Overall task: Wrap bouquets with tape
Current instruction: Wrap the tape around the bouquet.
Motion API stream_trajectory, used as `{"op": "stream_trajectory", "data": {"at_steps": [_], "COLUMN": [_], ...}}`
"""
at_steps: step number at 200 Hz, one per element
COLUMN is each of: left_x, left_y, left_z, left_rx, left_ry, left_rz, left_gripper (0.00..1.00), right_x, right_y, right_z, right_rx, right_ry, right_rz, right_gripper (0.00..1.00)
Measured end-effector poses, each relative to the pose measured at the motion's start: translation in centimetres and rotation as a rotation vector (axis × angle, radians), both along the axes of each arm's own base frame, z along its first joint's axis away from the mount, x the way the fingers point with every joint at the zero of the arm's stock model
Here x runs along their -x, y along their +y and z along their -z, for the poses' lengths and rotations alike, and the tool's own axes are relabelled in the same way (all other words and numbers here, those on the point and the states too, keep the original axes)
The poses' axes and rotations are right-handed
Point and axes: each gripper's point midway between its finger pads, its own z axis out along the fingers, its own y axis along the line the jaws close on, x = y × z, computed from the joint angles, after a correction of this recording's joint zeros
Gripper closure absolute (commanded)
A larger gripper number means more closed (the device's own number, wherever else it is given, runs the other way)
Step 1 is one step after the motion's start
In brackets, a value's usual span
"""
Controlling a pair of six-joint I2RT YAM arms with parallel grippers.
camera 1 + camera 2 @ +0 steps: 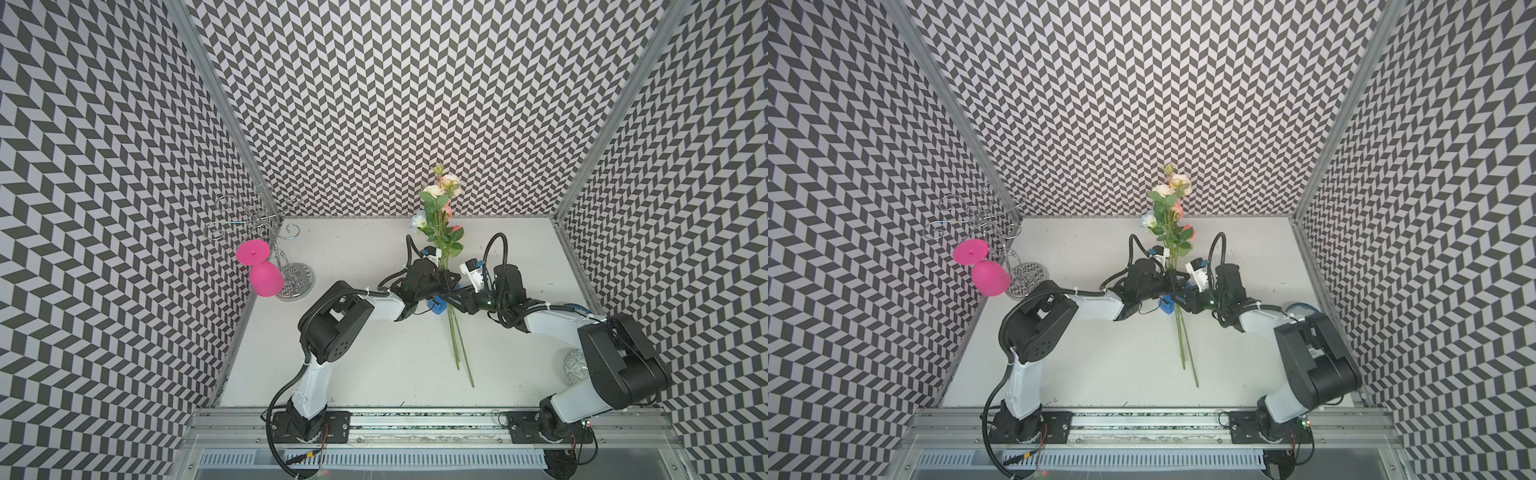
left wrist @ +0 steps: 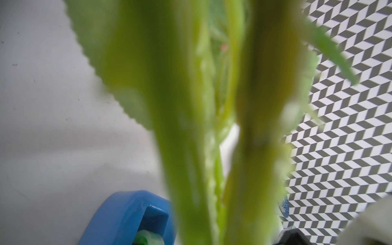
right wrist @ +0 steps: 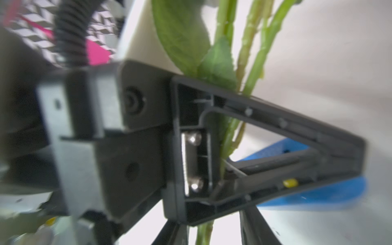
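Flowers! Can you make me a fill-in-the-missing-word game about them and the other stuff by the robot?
1. The left gripper is shut on the bouquets' long green ___.
2. The tape dispenser on the table is coloured ___.
3. The goblet is coloured ___.

Missing words: stems; blue; pink.

**Top views (stereo pair):** set high above the front rail, facing down and toward the back wall. Distant. Both top views take in the entire tabletop and the bouquets, one view slightly offset sideways from the other.

**Left wrist view:** extremely near, lens almost against the blurred stems. Blue tape at the frame edge, tabletop behind.

**Right wrist view:** close and soft-focused, looking sideways across the tabletop at the same stems and tape. All four views share these two items.
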Motion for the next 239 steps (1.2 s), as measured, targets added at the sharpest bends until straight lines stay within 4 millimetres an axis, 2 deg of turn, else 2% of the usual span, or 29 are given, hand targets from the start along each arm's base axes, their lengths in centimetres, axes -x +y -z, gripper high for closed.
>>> {"op": "stream_trajectory", "data": {"at_steps": [28,58,71,96,116,126,135,143,156,173,201,213,227,239], "left_x": [0.4,0.6,0.7,0.6,0.7,0.6,0.4,0.3,0.0,-0.3,-0.9,-1.1,-1.3,-1.6], "left_y": [0.5,1.0,0.9,1.1,1.2,1.3,1.4,1.5,1.7,1.6,1.3,1.2,1.3,1.5], "left_z": [-0.7,-2.4,-2.7,-2.9,-2.9,-2.8,-2.7,-2.6,-2.3,-1.7,-1.1,-0.9,-0.3,0.3], "left_rx": [0.083,0.193,0.224,0.259,0.269,0.269,0.260,0.252,0.225,0.155,0.044,0.008,-0.039,-0.086], "left_ry": [-0.011,-0.029,-0.031,-0.034,-0.040,-0.043,-0.047,-0.047,-0.031,-0.005,0.014,0.015,0.019,0.029], "left_rz": [0.014,0.025,0.031,0.032,0.034,0.031,0.025,0.017,-0.001,-0.025,-0.052,-0.058,-0.067,-0.084], "left_gripper": [1.00,1.00,1.00,1.00,1.00,0.87,0.69,0.57,0.46,0.40,0.42,0.51,0.68,0.77], "right_x": [0.7,1.3,1.4,1.7,1.6,1.4,1.2,0.8,0.4,0.0,-0.3,-0.7,-1.0,-1.1], "right_y": [0.5,0.5,0.6,0.9,0.9,0.9,0.9,0.8,0.5,0.2,0.2,0.4,0.5,0.7], "right_z": [0.4,0.7,0.5,0.1,0.3,0.4,0.5,0.8,1.6,2.3,2.4,2.3,2.2,2.1], "right_rx": [-0.066,-0.124,-0.141,-0.165,-0.163,-0.151,-0.124,-0.083,-0.011,0.098,0.236,0.282,0.322,0.357], "right_ry": [0.034,0.070,0.065,0.060,0.082,0.079,0.067,0.057,0.049,0.030,-0.012,-0.033,-0.058,-0.076], "right_rz": [-0.054,-0.096,-0.111,-0.142,-0.133,-0.128,-0.112,-0.079,-0.023,0.057,0.149,0.176,0.202,0.214], "right_gripper": [0.61,0.65,0.71,0.97,1.00,1.00,1.00,1.00,1.00,1.00,1.00,1.00,1.00,1.00]}}
